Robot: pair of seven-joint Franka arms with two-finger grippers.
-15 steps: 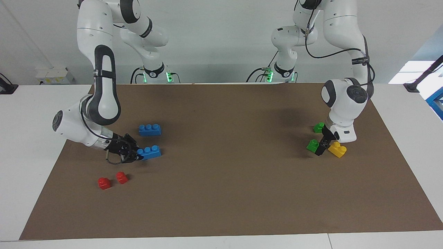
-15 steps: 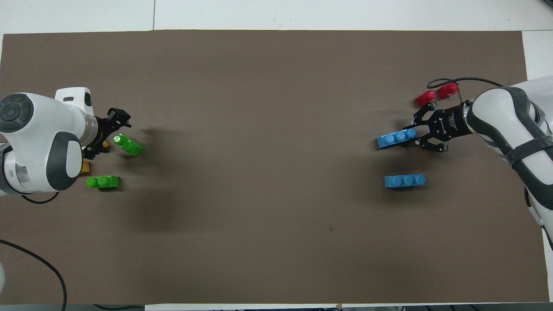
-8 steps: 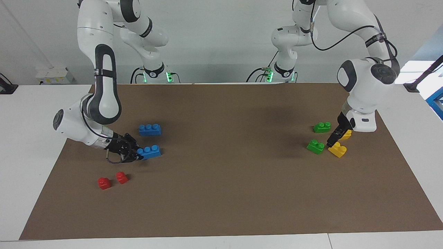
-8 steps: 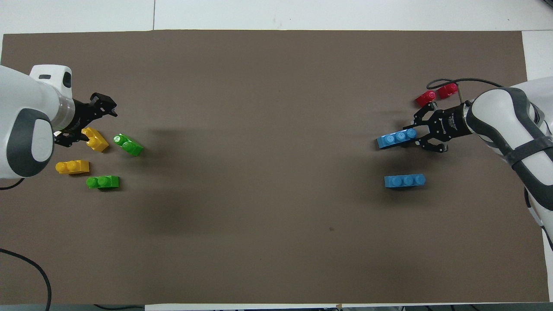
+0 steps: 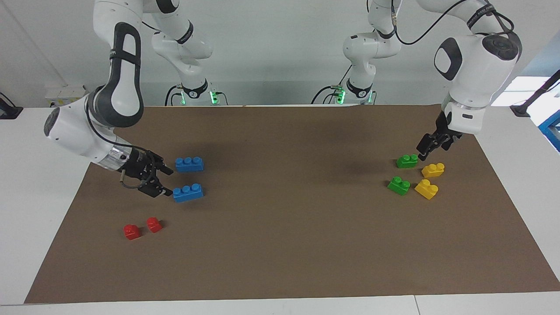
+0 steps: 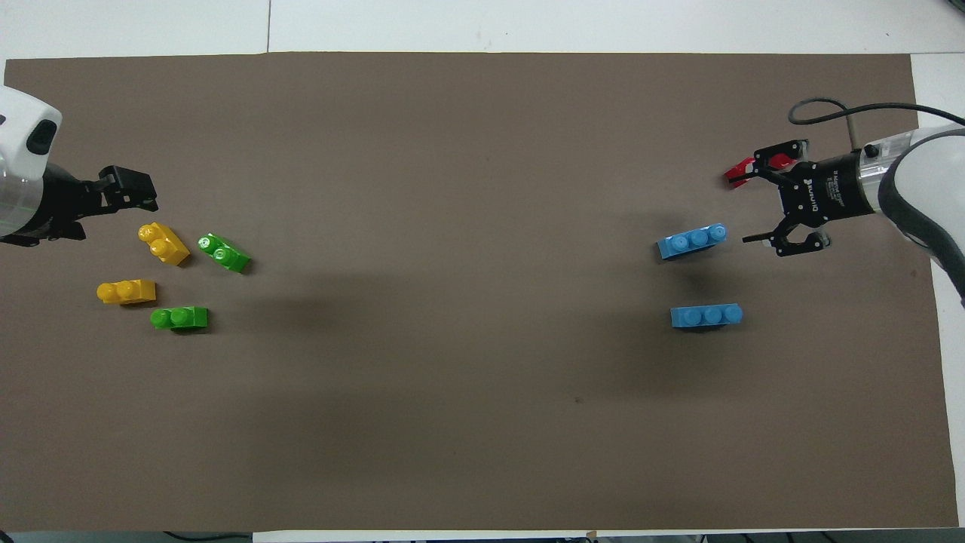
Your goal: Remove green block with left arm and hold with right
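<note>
Two green blocks lie on the brown mat [image 5: 280, 245] at the left arm's end. One [image 5: 407, 161] [image 6: 179, 317] is nearer the robots than the other [image 5: 399, 185] [image 6: 224, 253]. Both lie free, joined to nothing. My left gripper [image 5: 433, 148] [image 6: 105, 215] hangs open and empty in the air, over the mat beside the nearer green block and the yellow bricks. My right gripper [image 5: 166, 181] [image 6: 750, 205] is open and empty at the right arm's end, beside a blue brick [image 5: 188, 193] [image 6: 692, 241] and apart from it.
Two yellow two-stud bricks [image 5: 433, 169] [image 5: 426, 189] lie beside the green blocks. A second blue brick [image 5: 189, 164] [image 6: 706, 315] lies nearer the robots than the first. Two small red bricks [image 5: 131, 231] [image 5: 153, 224] lie farther out, partly covered by the right gripper in the overhead view.
My left gripper has risen and drawn away from the green and yellow bricks, uncovering them. My right gripper has let go of the blue brick's end, opened wider and pulled back.
</note>
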